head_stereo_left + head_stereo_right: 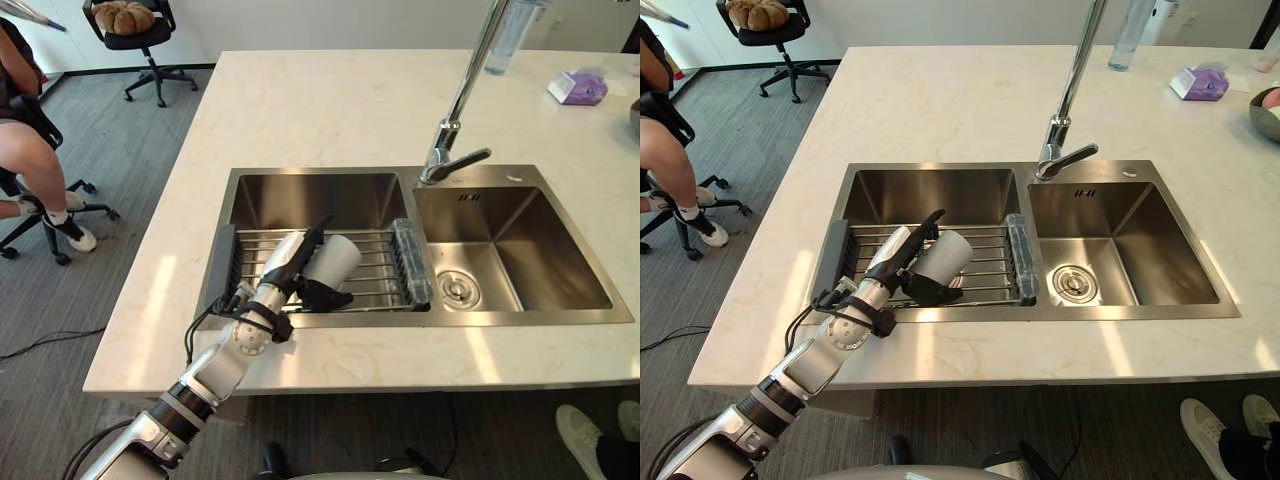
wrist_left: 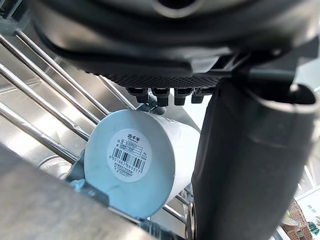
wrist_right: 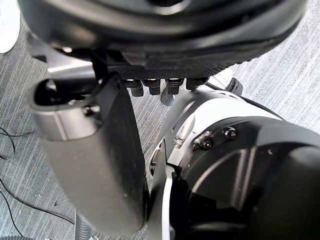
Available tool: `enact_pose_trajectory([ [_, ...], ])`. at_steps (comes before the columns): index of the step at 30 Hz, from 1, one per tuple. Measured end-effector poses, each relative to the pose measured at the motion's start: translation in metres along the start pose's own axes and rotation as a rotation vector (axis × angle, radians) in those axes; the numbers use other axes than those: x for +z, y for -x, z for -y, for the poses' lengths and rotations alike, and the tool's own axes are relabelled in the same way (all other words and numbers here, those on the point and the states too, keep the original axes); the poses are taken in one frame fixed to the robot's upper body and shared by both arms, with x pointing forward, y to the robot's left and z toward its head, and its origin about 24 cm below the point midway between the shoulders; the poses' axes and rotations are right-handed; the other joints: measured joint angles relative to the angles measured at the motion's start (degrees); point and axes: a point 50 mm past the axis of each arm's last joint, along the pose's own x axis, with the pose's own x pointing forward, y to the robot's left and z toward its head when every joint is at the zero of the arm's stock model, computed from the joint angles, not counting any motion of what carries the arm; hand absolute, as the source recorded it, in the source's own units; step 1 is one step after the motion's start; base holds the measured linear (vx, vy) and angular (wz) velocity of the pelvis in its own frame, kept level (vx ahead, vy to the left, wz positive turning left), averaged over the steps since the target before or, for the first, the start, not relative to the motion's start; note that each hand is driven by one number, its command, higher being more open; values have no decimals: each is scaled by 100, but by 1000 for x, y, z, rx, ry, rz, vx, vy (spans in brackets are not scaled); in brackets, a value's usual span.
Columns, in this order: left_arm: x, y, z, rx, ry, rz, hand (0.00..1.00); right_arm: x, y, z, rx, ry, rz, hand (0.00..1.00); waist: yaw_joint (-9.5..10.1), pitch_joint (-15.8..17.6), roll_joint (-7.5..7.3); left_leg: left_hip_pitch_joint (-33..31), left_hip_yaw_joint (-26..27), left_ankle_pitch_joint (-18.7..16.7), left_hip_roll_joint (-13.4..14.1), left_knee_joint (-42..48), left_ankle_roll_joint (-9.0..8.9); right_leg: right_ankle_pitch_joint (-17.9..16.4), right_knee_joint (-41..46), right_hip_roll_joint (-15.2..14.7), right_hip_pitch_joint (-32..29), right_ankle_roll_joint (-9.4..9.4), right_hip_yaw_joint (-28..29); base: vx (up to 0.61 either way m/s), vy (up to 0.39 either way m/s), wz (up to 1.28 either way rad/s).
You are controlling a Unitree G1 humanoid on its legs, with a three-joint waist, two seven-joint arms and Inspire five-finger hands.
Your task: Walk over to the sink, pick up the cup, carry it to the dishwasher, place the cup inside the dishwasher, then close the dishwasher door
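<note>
White cylindrical cup (image 1: 337, 260) is lying on its side between my left hand (image 1: 283, 268)'s thumb and fingers (image 1: 316, 232).
Its long axis is running along my straight, unclenched fingers, base facing my wrist; the steel wire rack (image 1: 380, 270) is carrying it beneath my palm. My right hand (image 3: 85, 150) is hanging well apart.

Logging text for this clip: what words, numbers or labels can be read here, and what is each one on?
Round sticker on the base of the cup: a barcode with a row of digits and a few small characters, all too small to read reliably.
Purple packet on the countertop: any print is too blurred to read.
Nothing else carries legible text.
</note>
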Motion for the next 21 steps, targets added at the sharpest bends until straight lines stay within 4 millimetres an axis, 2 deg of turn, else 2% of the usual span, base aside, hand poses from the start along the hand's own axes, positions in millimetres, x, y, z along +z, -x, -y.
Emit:
enact_pose_trajectory([
  [13,5,-11,-9,-161,-140,-44,100,4,0,1,-3,12,10,100,-15,42,74,3,-78,45,3,-1,-13,-37,24,4,34,141,-67,-9,-8,2],
  [21,5,-16,-11,-255,-156,-95,100,8,0,0,1,31,20,100,-146,39,134,-9,-94,50,-3,0,-12,-44,24,2,33,179,-82,-7,-10,1],
])
